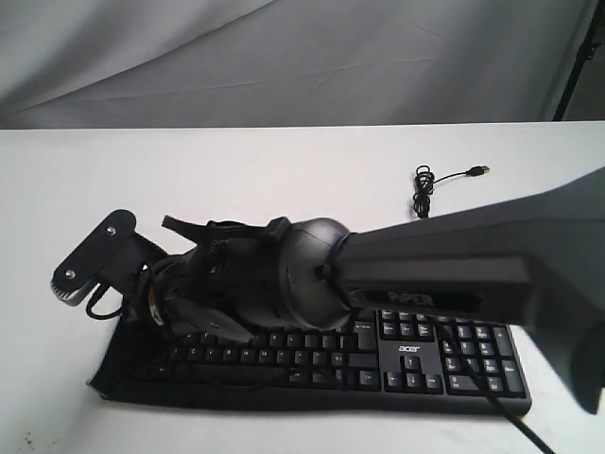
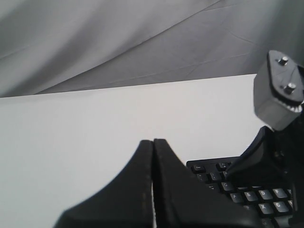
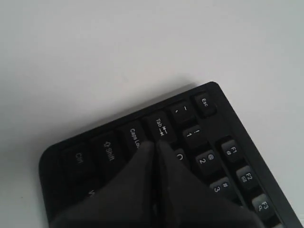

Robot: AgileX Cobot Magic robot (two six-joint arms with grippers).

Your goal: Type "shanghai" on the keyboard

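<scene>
The black keyboard (image 1: 416, 364) with a white acer logo lies along the table's front edge. My right arm (image 1: 454, 265) reaches across it from the right and hides most of the left key block. In the right wrist view my right gripper (image 3: 156, 144) is shut with nothing in it. Its tips are low over the keyboard (image 3: 199, 142) where Caps Lock, Tab and Q meet; I cannot tell whether they touch a key. My left gripper (image 2: 153, 141) is shut and empty, held high and nearly level, short of the keyboard.
A coiled thin black USB cable (image 1: 423, 189) lies on the white table (image 1: 284, 170) behind the keyboard, its plug (image 1: 480, 170) pointing right. Another black cable (image 1: 492, 392) crosses the number pad. A grey curtain (image 1: 284, 57) hangs at the back.
</scene>
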